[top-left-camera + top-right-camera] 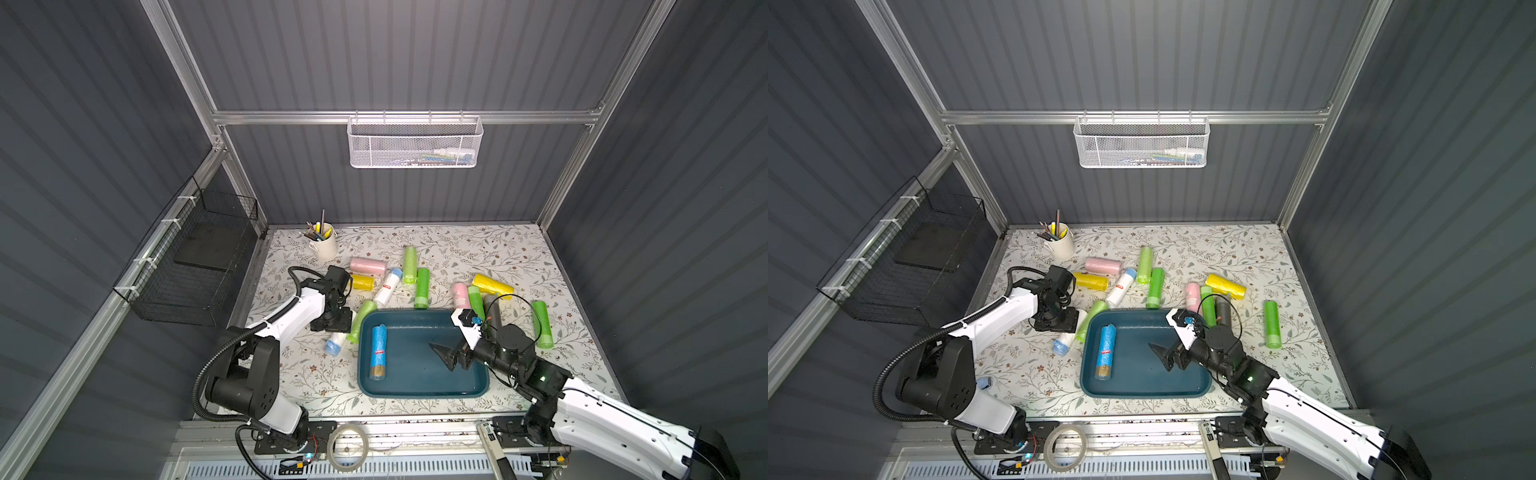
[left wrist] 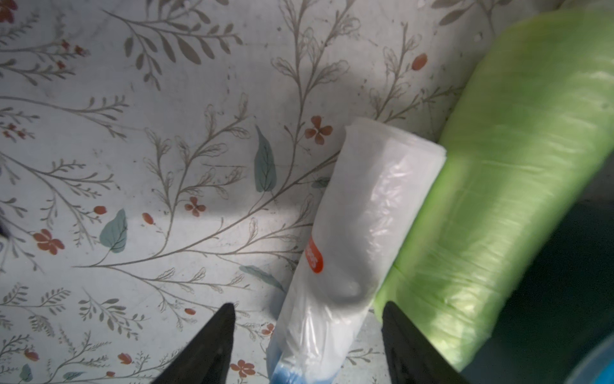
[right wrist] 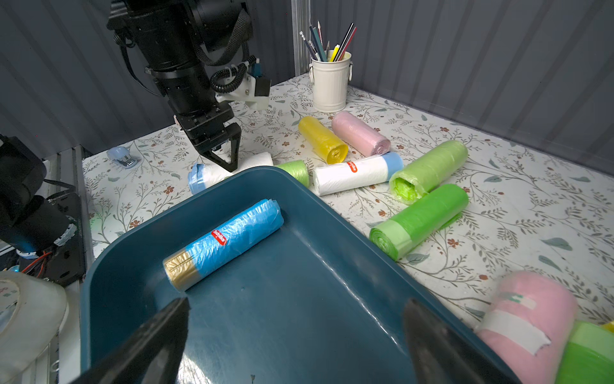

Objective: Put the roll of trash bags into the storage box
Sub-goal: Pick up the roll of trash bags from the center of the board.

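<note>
Roll of trash bags (image 1: 378, 351): a blue one's already lying in the storage box (image 1: 415, 376). Left gripper (image 2: 308, 305) is spread around a white roll (image 2: 352, 216) just beside the box, not clamped. The right gripper (image 3: 298, 301) hangs wide open and empty over the box.

A: Light comes from above; the table (image 1: 478, 249) is bright, the walls (image 1: 83, 124) dim, and the edges bow in both top views.

B: Glare streaks the storage box (image 3: 332, 266) ahead of the right gripper (image 3: 298, 302). Beside the left gripper (image 2: 308, 305), the green roll (image 2: 498, 199) is blurred, and that gripper's fingertips (image 2: 212, 349) are out of focus.
</note>
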You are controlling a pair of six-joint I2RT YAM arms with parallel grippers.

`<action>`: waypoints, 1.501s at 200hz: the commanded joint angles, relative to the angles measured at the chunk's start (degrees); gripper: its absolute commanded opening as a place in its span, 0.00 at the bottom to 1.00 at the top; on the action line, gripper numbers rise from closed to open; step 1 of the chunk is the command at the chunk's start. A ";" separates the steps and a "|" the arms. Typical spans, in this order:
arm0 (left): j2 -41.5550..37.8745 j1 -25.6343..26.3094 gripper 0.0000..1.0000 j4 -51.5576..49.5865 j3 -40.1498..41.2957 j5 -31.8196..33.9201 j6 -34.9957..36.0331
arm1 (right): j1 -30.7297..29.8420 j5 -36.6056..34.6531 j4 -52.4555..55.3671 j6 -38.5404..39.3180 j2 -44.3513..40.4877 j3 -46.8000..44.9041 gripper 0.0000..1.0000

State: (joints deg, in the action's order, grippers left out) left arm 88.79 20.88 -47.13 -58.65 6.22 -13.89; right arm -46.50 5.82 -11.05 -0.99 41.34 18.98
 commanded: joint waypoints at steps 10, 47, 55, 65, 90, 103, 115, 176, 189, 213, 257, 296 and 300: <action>1.51 -0.54 0.71 0.89 0.75 -2.35 1.10 | -0.17 -0.11 -0.18 0.56 0.22 0.28 0.99; 3.41 -0.49 0.70 2.39 1.17 -2.14 -0.03 | -0.18 -0.04 -0.29 0.58 1.02 0.44 0.99; 3.94 -0.50 0.69 2.49 1.33 -1.55 -0.62 | -0.17 0.02 -0.29 0.52 1.11 0.53 0.99; 4.79 -0.49 0.69 2.61 1.35 -1.25 -0.97 | -0.17 -0.02 -0.29 0.65 1.25 0.53 0.99; 6.51 -0.49 0.67 3.01 1.16 -0.76 -1.57 | -0.20 -0.07 -0.30 0.65 1.29 0.53 0.99; 6.82 -0.65 0.66 3.25 0.94 -0.09 -1.86 | -0.17 -0.03 -0.33 0.65 1.33 0.53 0.99; 7.24 -0.88 0.65 3.36 0.72 0.43 -1.94 | -0.18 0.06 -0.29 0.64 1.28 0.57 0.99; 7.41 -2.16 0.40 3.36 -0.06 1.85 -2.55 | -0.17 0.17 -0.38 0.70 1.66 0.57 0.99; 6.48 -2.16 0.39 3.37 0.16 1.97 -2.72 | -0.19 0.20 -0.29 0.73 1.77 0.62 0.99; 4.60 -2.16 0.38 3.88 0.28 2.44 -3.72 | -0.17 0.33 -0.29 0.82 1.75 0.61 0.99; 2.22 -2.17 0.38 2.17 -1.48 0.88 -4.43 | -0.17 0.56 -0.41 0.82 2.55 0.79 0.99; -1.69 -2.16 0.37 -0.04 -2.07 -1.13 -4.30 | -0.17 0.85 -0.38 0.82 1.79 0.61 0.99; -2.05 -2.16 0.38 -0.25 -2.00 -1.48 -4.37 | -0.19 0.92 -0.42 0.84 1.76 0.53 0.99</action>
State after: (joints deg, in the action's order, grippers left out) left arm 89.95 19.03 -44.47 -58.87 6.98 -17.61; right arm -46.50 6.04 -11.07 -0.84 43.77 18.98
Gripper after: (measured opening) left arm 0.378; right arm 0.991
